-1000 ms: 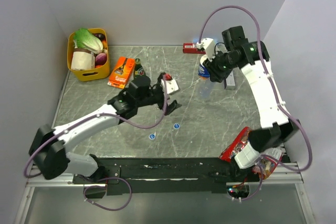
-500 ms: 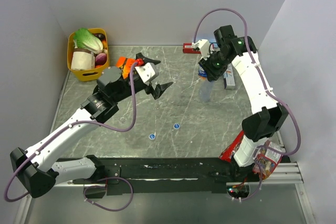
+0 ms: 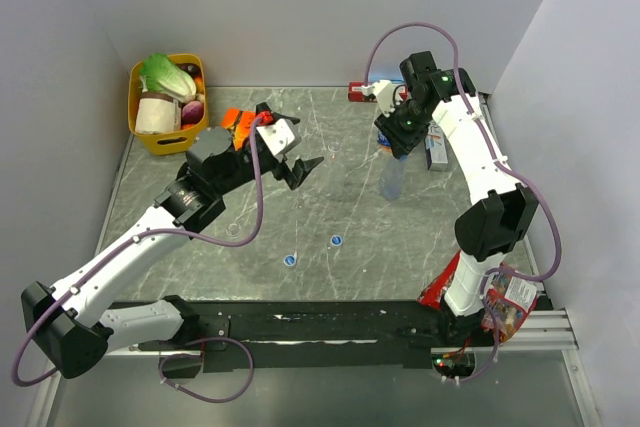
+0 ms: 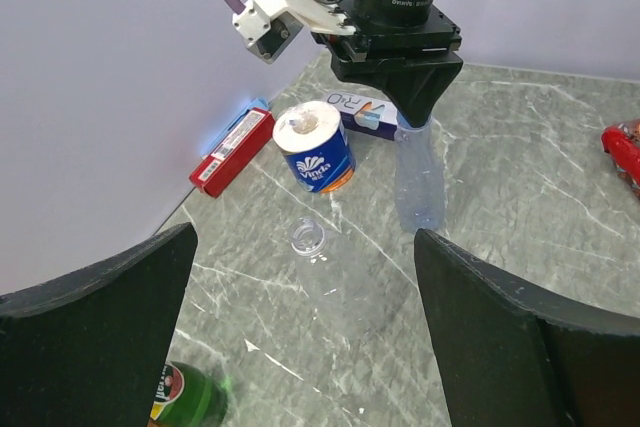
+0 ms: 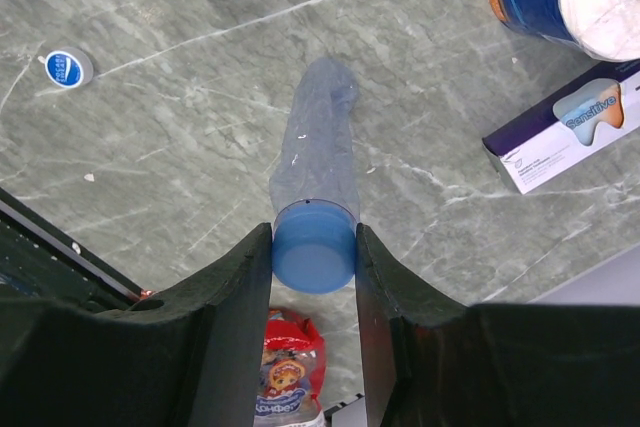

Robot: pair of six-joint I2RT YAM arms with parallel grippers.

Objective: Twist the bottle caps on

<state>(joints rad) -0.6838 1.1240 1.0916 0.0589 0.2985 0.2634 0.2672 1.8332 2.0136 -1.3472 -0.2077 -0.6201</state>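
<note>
Hugging the far-left corner, a yellow plastic basket (image 3: 165, 137) of vegetables sits against the pale wall with an orange packet (image 3: 232, 132) just beside it, so that corner is tight. The left gripper (image 3: 291, 133) hangs above the far-left part of the table, jaws spread wide and gripping nothing. Its wrist view shows an uncapped clear bottle (image 4: 322, 265) on the table ahead, open neck toward the camera; upright or tilted cannot be told. A dark green bottle (image 4: 185, 397) peeks in at that view's bottom edge. The middle of the grey marbled table (image 3: 400, 237) is the open stretch — a loose blue cap (image 3: 290, 260) and a second loose cap (image 3: 337, 241) lie flat there, near each other but apart, toward the near edge. Right of centre a slim, thin-walled capped bottle (image 3: 392, 179) stands upright. The right gripper (image 5: 314, 247) reaches down from above, fingers closed snugly on the round blue cap (image 5: 314, 259) seated on the neck. Behind it are a blue-and-white paper roll (image 4: 315, 147), a toothpaste box (image 4: 360, 112) and a flat red box (image 4: 232, 152) along the back wall — crowded. A glossy red snack packet (image 3: 450, 282) lies at the near-right edge. Matte walls close in on three sides, the right one near the right arm.
</note>
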